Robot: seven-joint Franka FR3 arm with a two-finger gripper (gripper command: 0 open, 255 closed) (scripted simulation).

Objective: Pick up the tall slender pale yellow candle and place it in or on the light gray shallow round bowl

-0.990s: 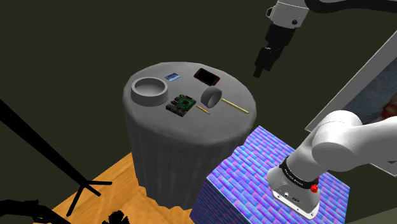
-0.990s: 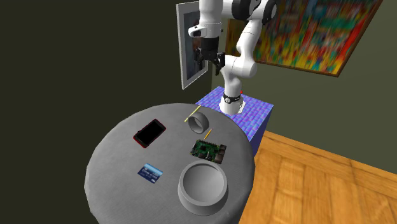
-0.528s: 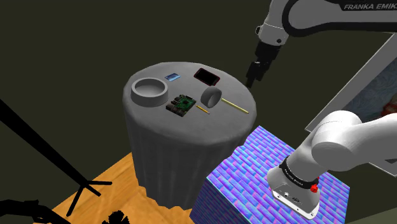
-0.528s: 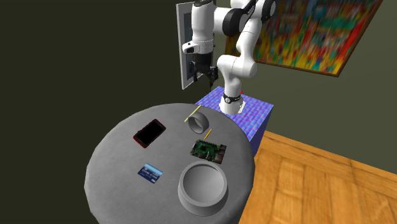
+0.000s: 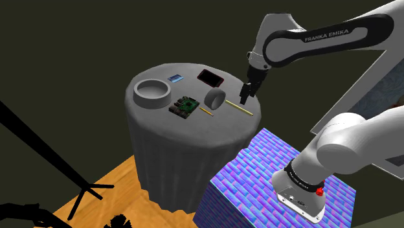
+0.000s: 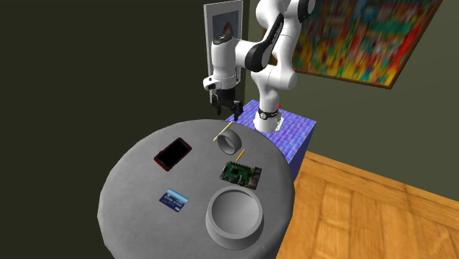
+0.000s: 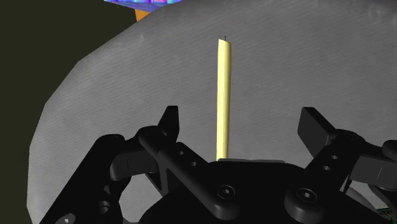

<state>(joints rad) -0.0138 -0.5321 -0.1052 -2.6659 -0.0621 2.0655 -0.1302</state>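
gripper (image 7: 239,114) fingers apart, hovering low over the pale yellow candle (image 7: 222,95) lying flat on round grey table (image 5: 191,83), beside grey ring (image 5: 214,98), well apart from grey bowl (image 5: 140,96).

The white robot arm (image 5: 324,40) bears light lettering, "FRANKA EMIKA", along its upper link. Print on the small blue card (image 6: 173,199) is too small to read.

Grey table (image 5: 194,139): candle (image 5: 240,108), bowl (image 5: 151,102), phone (image 5: 210,78), card (image 5: 175,78)
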